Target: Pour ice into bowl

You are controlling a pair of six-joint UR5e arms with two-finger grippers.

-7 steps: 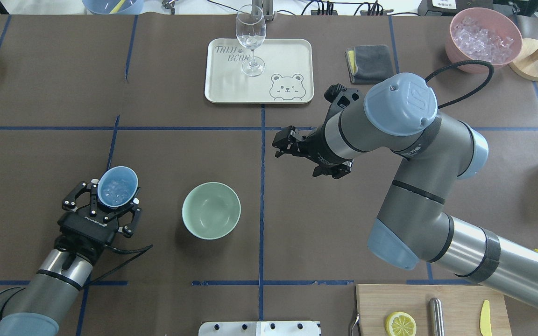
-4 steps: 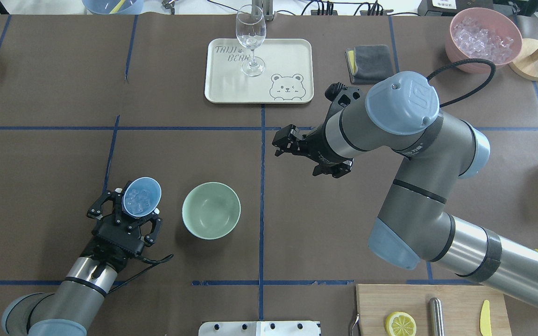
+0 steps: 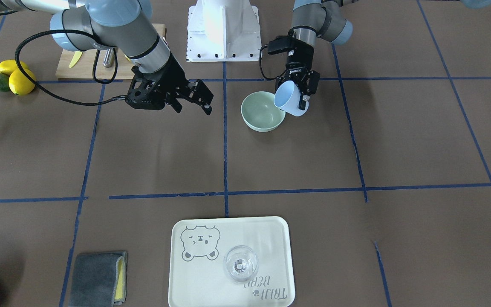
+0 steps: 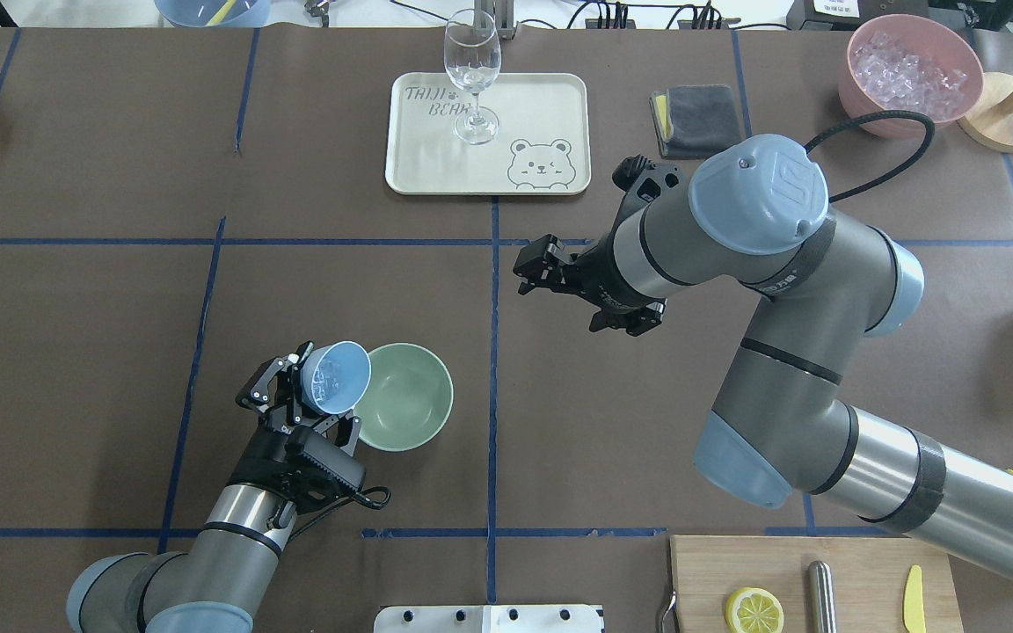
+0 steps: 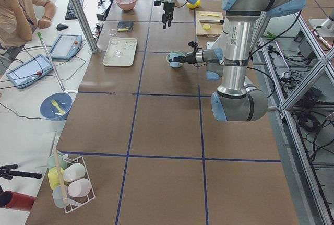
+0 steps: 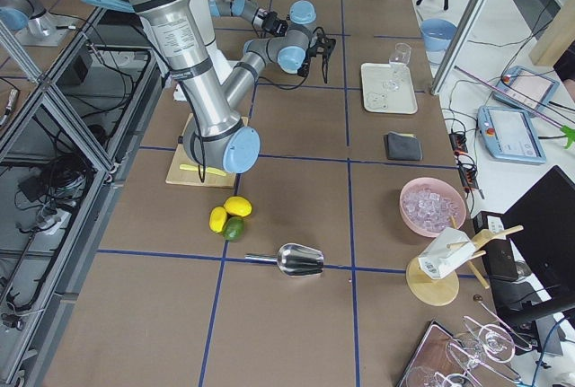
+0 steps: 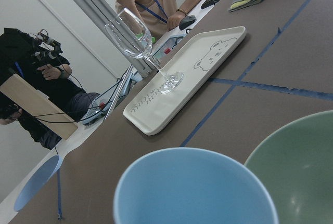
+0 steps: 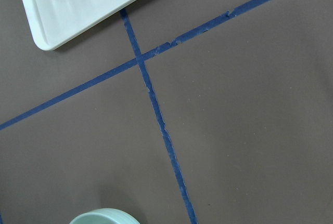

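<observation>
The pale mint-green bowl (image 4: 419,413) stands on the brown table; it also shows in the front view (image 3: 259,116) and in the left wrist view (image 7: 296,177). My left gripper (image 4: 320,397) is shut on a light blue cup (image 4: 337,376). It holds the cup tilted, with the mouth over the bowl's left rim. Small clear ice cubes (image 4: 324,383) lie inside the cup. In the front view the cup (image 3: 287,99) leans over the bowl's edge. My right gripper (image 4: 526,271) is open and empty, hovering right of and beyond the bowl.
A cream tray (image 4: 550,105) holding a wine glass (image 4: 472,75) lies at the far middle. A grey cloth (image 4: 695,119) and a pink bowl of ice (image 4: 911,75) are at the far right. A cutting board (image 4: 858,571) with a lemon slice is at the near right.
My left gripper has carried the cup to the right, from well left of the bowl to its left rim, tipping it toward the bowl. The right arm has hardly moved.
</observation>
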